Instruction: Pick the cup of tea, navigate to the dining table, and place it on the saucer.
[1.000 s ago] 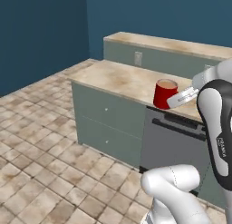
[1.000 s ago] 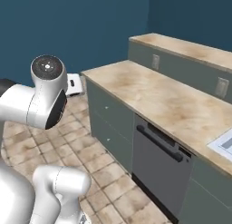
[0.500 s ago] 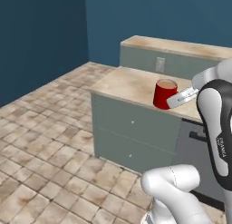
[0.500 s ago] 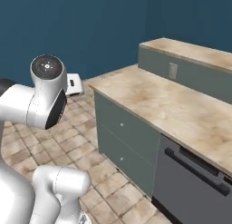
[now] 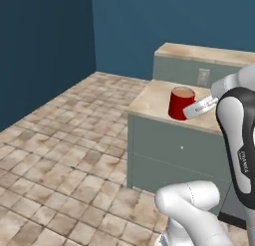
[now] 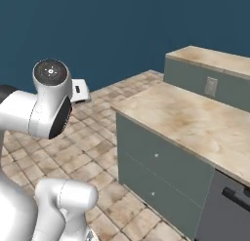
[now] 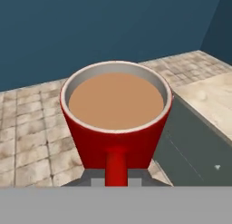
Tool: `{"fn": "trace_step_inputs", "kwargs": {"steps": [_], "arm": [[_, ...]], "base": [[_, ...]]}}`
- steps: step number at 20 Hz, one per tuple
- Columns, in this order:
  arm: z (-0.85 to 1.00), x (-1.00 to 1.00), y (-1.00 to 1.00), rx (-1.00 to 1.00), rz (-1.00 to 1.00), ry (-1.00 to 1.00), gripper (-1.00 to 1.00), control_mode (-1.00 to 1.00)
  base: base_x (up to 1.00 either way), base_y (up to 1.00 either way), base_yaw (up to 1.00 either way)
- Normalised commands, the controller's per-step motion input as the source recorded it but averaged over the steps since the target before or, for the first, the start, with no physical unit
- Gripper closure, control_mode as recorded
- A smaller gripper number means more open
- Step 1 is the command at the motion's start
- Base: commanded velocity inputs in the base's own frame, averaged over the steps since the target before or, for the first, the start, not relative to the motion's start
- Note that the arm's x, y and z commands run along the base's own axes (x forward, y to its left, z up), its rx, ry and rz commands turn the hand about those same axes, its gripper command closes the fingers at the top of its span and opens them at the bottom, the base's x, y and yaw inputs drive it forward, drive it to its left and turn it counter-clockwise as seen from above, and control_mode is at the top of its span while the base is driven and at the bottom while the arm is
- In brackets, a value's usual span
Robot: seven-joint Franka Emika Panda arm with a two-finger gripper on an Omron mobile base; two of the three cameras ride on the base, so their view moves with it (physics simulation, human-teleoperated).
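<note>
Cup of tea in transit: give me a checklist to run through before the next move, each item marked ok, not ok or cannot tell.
1. Gripper shut on the handle of the cup of tea: ok; in the hand view the handle runs straight down between the fingers.
2. Cup upright: ok; its rim looks level in the left base view.
3. Tea inside, no spill: ok; the liquid sits below the rim and none shows on the red wall.
4. Cup clear of the counter: cannot tell; in the left base view it overlaps the counter top.
5. Saucer located: cannot tell.
6. Floor ahead free for driving: ok as far as the base views reach.
</note>
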Motion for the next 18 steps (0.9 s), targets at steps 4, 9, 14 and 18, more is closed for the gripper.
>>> {"fn": "trace_step_inputs", "kwargs": {"steps": [4,9,14,18], "arm": [[0.0,0.0,0.0,0.0,0.0,0.0,1.0,1.0],[0.0,0.0,0.0,0.0,0.0,0.0,1.0,1.0],[0.0,0.0,0.0,0.0,0.0,0.0,1.0,1.0],[0.0,0.0,0.0,0.0,0.0,0.0,1.0,1.0]], "base": [[1.0,1.0,-0.27],[1.0,1.0,-0.35],[1.0,1.0,-0.37],[1.0,1.0,-0.38]]}}
